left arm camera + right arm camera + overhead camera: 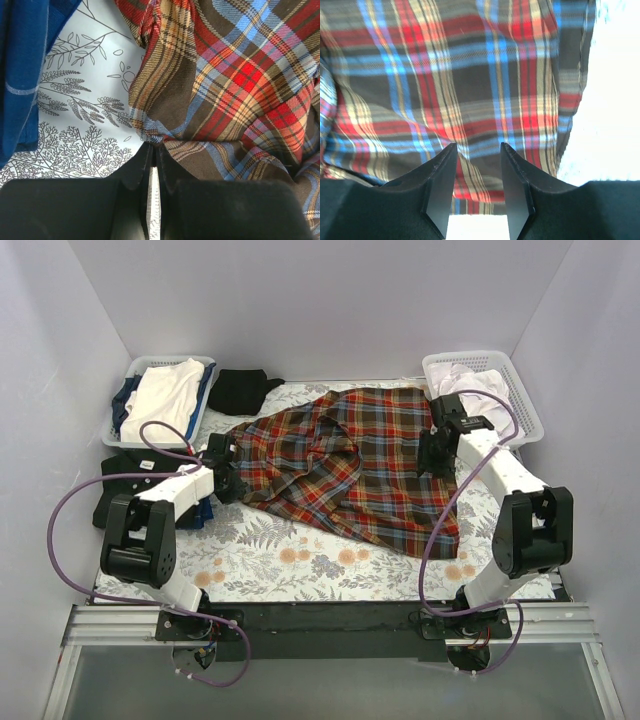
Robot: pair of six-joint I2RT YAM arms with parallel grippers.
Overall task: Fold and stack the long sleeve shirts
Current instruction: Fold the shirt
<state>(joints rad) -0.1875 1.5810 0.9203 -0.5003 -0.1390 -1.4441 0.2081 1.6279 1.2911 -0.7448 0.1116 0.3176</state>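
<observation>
Left fingers [132, 172]: clenched tight together, pinching the bunched left edge of the plaid shirt [350, 460].
Right fingers [437, 185]: spread apart, gripping nothing, set over the plaid shirt's right side with tartan showing between them; I cannot tell whether they touch it.
Plaid shirt: red, brown and blue tartan, lying rumpled across the middle of the desk [300, 560], between the two arms.
Black shirt [242, 390]: bunched at the back of the desk, just beside the left basket [140, 365].
Left basket: white, back-left corner, holding white and blue cloth.
Right basket [525, 405]: white, back-right corner, pale cloth inside.
Desk: covered in a leaf-and-flower print.
</observation>
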